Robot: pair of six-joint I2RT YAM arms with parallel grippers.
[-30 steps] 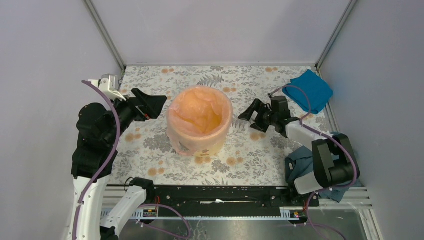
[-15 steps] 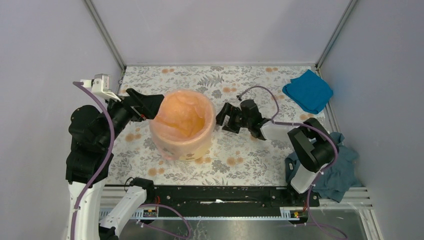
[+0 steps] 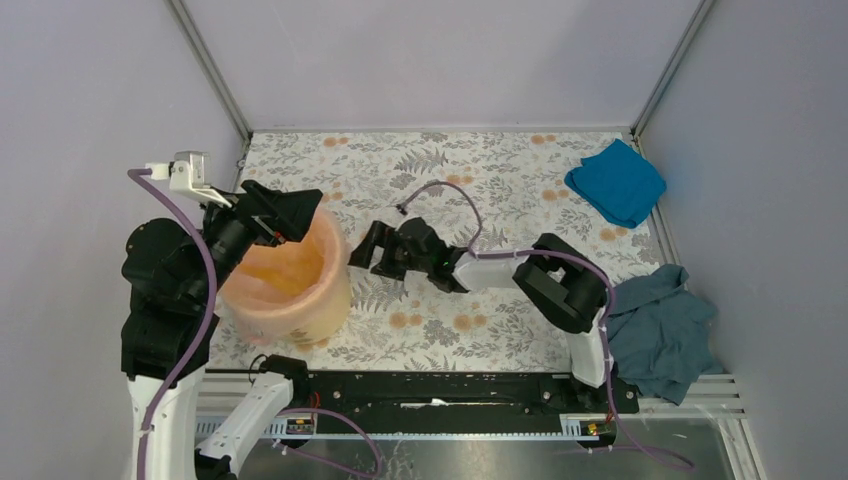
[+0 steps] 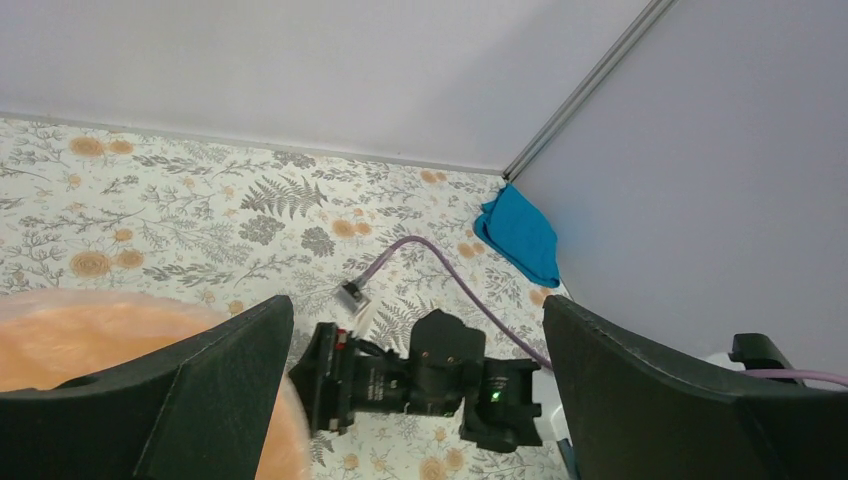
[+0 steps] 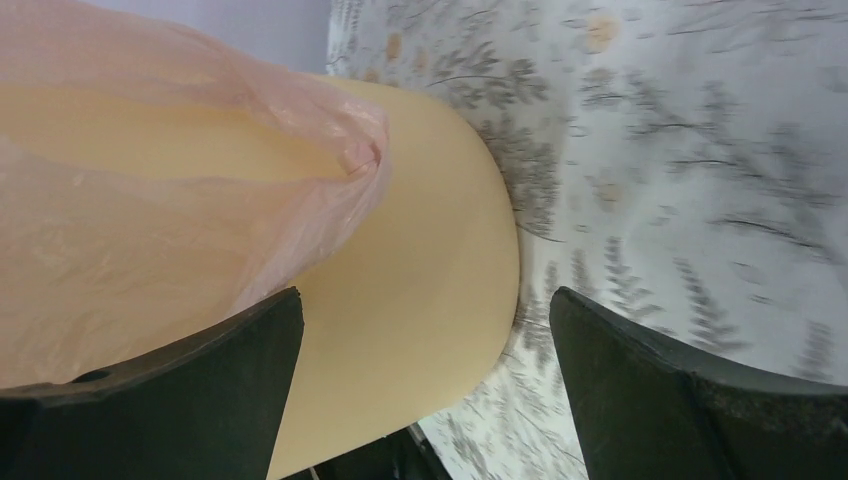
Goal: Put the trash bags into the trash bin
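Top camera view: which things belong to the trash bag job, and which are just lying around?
Part of the job:
pink trash bag, already lining the bin
yellow bin

Just lying about:
blue cloth, far right corner
dark teal cloth, near right edge

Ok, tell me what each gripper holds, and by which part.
Nothing is gripped. The left gripper stands open well above the rim of the trash bin; the right gripper is open beside its wall.
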